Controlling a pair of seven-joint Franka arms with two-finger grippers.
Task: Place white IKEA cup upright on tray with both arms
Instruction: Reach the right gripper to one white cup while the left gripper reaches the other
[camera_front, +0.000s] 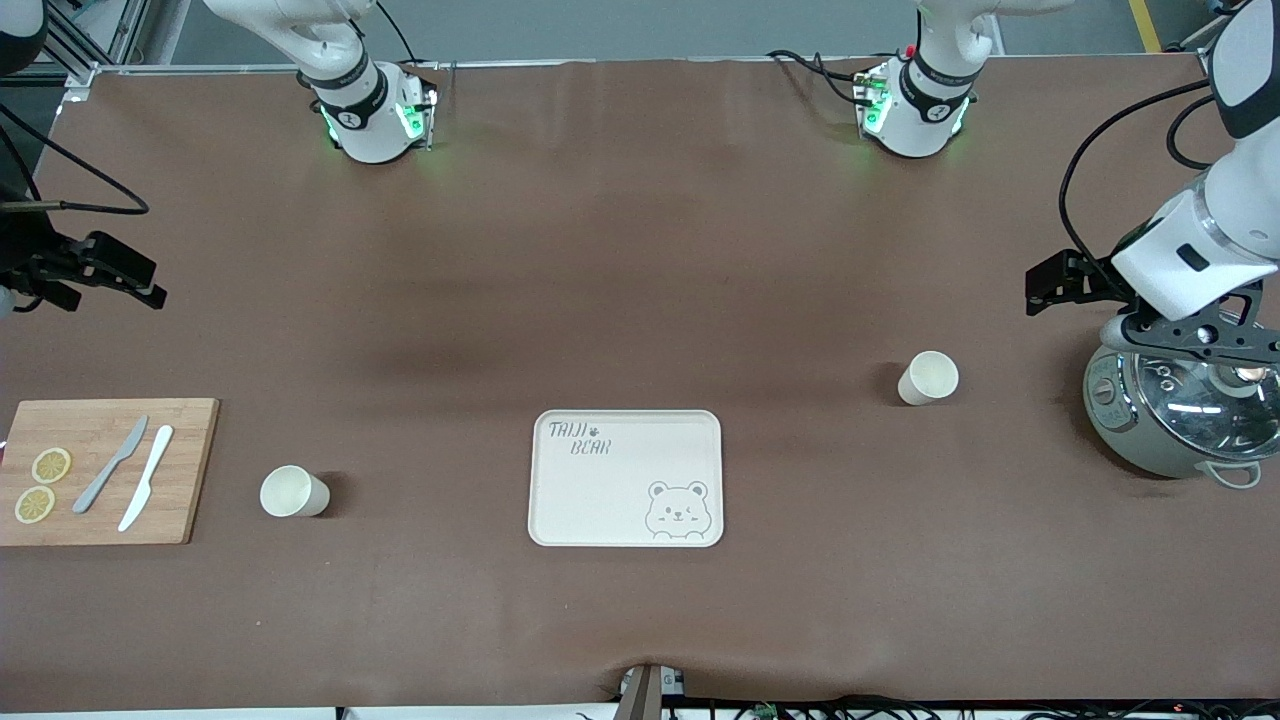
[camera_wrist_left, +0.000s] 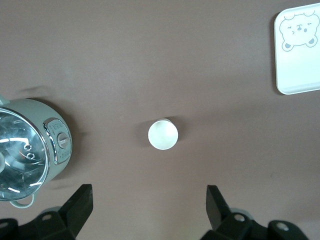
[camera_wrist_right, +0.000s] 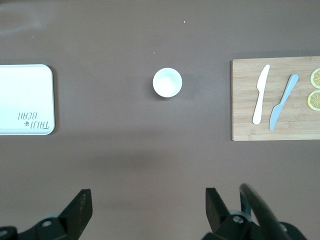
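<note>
Nearest you lies the flat cream rectangular tray (camera_front: 625, 478), bare. Two white cups stand upright on the table: one (camera_front: 294, 492) beside the wooden cutting board (camera_front: 105, 470), one (camera_front: 928, 378) near the steel pot (camera_front: 1180, 415). Left gripper (camera_wrist_left: 147, 210) and right gripper (camera_wrist_right: 147, 212) hover spread; an off-centre pinch may tip a cup.

Even, bright overhead light; soft short shadows beside both cups; glare on the pot lid (camera_front: 1200, 405); focus sharp.

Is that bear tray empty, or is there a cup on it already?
Empty. The tray shows only its lettering and bear face; both cups stand on the table, apart from it.
</note>
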